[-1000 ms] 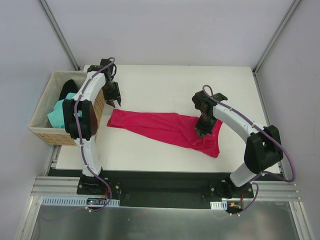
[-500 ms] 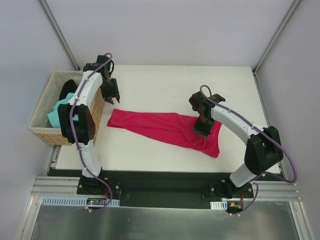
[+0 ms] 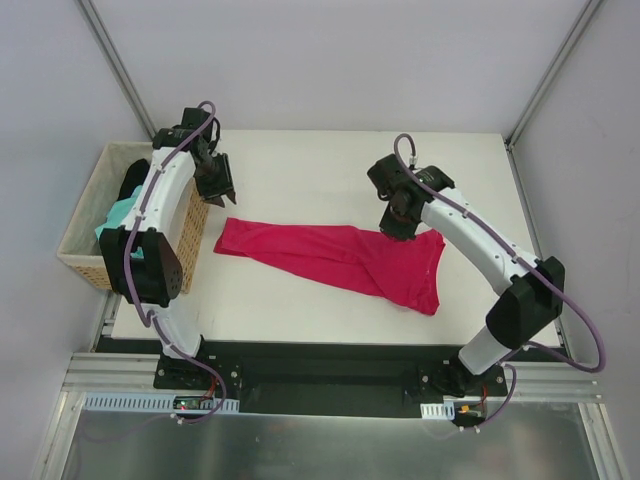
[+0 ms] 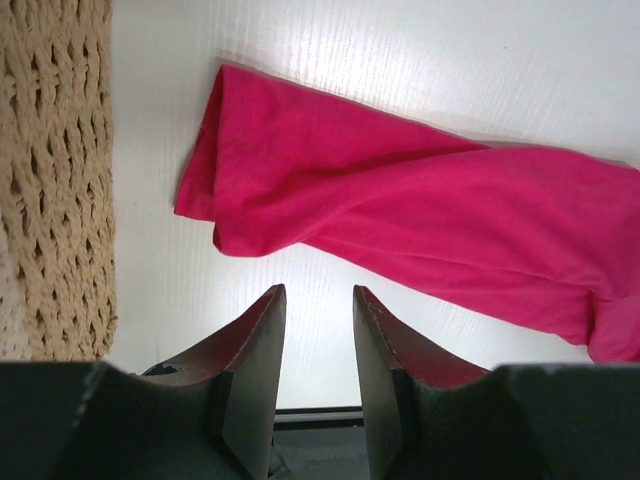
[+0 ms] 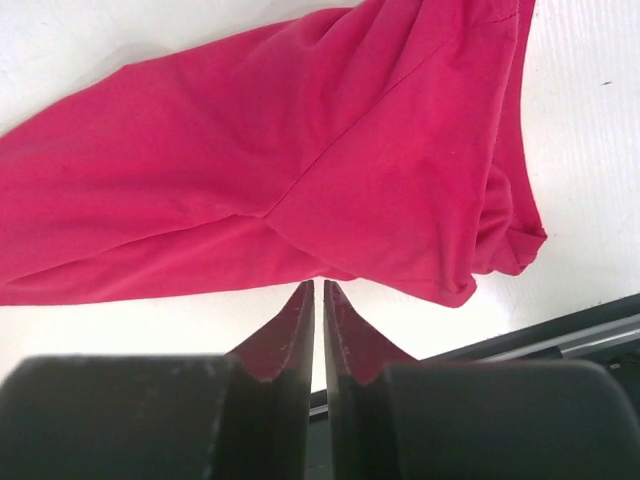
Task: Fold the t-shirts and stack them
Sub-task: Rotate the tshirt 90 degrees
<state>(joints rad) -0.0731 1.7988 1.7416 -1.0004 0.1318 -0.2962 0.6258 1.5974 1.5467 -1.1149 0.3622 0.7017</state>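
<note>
Crimson t-shirt (image 3: 330,255) on white table (image 3: 300,170), pale grey walls (image 3: 330,60)

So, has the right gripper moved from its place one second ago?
Yes. The right gripper has moved toward the far side of the table, from over the near right part of the crimson t-shirt to its far edge.

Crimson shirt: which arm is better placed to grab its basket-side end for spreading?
Left. The left end effector hangs open near the crimson shirt end beside the basket; the right end effector is shut over the far end.
</note>
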